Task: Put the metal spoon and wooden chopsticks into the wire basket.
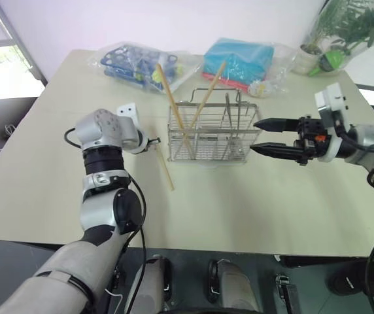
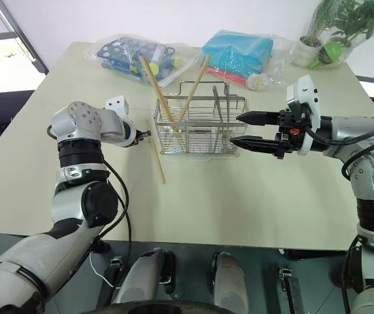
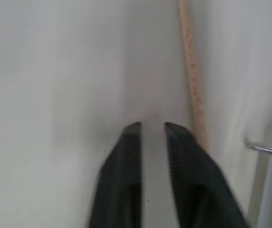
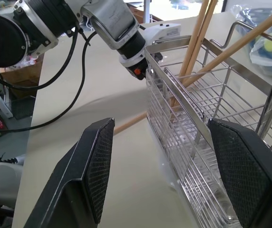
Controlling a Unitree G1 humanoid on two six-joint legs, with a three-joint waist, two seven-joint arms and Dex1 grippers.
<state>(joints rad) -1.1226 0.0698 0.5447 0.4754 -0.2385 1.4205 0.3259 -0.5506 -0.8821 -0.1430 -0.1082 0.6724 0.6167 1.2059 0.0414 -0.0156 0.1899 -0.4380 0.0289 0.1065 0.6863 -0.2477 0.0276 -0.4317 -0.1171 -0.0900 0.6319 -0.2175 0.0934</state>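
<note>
The left gripper [image 1: 153, 140] sat low over the pale surface [image 1: 252, 209], at the left end of the wire basket [image 1: 213, 134]. In the left wrist view its black fingertips [image 3: 132, 130] stood nearly together with a thin gap between them and nothing in it (jaws shut, empty). One of the wooden chopsticks [image 1: 164, 167] lay flat on the surface just beside those tips, running toward the near edge from the basket's left end; I couldn't tell whether the tips touched it.

The wire basket stood upright about mid-surface, w/ its thin handle on top. Two more chopsticks [image 1: 169, 91] stood inside its left part, leaning opposite ways and crossing, their upper ends well above the rim. Slim metal pieces stood in the right-hand compartments; whether one was the metal spoon, I couldn't tell.

Behind the basket, toward the far edge, lay a clear bag of blue plastic items [image 1: 138, 65] on the left and a bag w/ a turquoise pack [image 1: 246, 60] on the right. A potted plant [image 1: 344, 29] stood at the far right corner.

The right gripper [image 1: 260, 136] hung level just off the basket's right end, pointing at it. Its jaws stood wide apart, holding nothing (the right wrist view showed both pads [image 4: 100, 166] framing the basket's wire side).
</note>
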